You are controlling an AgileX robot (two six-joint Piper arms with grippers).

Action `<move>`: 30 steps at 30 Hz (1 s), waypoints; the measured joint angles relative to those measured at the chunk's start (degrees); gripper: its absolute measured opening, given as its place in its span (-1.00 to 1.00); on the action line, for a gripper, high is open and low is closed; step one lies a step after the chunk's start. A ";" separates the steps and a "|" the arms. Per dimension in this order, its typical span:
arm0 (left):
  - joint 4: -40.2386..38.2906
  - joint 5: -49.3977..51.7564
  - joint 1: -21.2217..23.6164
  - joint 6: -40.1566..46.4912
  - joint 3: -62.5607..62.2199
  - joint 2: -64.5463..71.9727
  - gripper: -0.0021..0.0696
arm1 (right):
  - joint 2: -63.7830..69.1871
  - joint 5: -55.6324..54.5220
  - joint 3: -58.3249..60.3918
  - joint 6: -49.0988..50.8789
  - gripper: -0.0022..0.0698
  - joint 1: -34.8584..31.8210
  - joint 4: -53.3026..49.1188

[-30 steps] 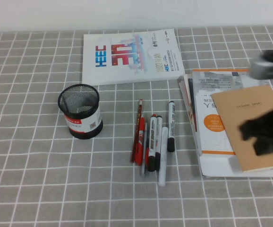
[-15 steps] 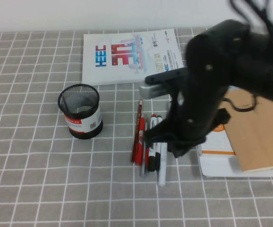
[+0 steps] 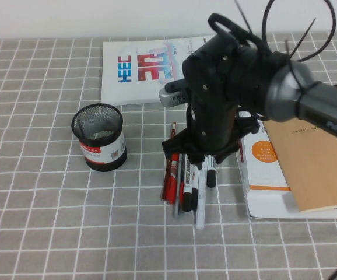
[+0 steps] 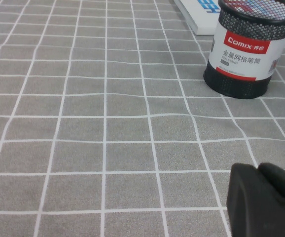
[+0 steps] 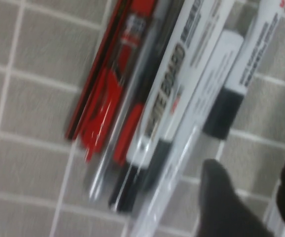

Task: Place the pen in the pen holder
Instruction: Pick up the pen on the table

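Note:
The pen (image 3: 211,175) lies at the right edge of a row of markers; its upper half is hidden under my right arm. In the right wrist view its white printed barrel (image 5: 253,49) ends in a black section close to one finger. My right gripper (image 3: 203,154) hovers low over the markers, open and empty (image 5: 256,202). The pen holder (image 3: 98,144), a black mesh cup with a red-and-white band, stands upright to the left and also shows in the left wrist view (image 4: 246,49). My left gripper (image 4: 266,200) is shut and empty, low at the near left.
Beside the pen lie an all-white marker (image 3: 200,198), a thicker black-and-white marker (image 3: 188,186), red pens (image 3: 171,181) and a pencil. A white booklet (image 3: 139,70) lies behind. A stack of books with a tan notebook (image 3: 314,157) sits at the right.
My right arm has swung in from the right edge to above the markers and has come lower over them. The pens, the holder and the left arm have not moved.

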 joint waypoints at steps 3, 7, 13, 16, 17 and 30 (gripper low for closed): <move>0.00 0.00 0.00 0.00 0.00 0.00 -0.96 | 2.56 0.00 -1.66 0.69 -0.18 -1.42 1.11; 0.00 0.00 0.00 0.00 0.00 0.00 -0.96 | 5.56 0.00 -3.26 1.06 -0.15 -3.52 1.86; 0.00 0.00 0.00 0.00 0.00 0.00 -0.96 | 8.72 -0.11 -6.37 1.26 -0.15 -6.59 3.61; 0.00 0.00 0.00 0.00 0.00 0.00 -0.96 | 9.74 -0.11 -6.92 1.26 -0.15 -7.51 3.83; 0.00 0.00 0.00 0.00 0.00 0.00 -0.96 | 10.14 -0.11 -7.00 1.26 -0.15 -7.75 3.98; 0.00 0.00 0.00 0.00 0.00 0.00 -0.96 | 14.12 -2.29 -8.06 1.26 -0.31 -8.28 8.50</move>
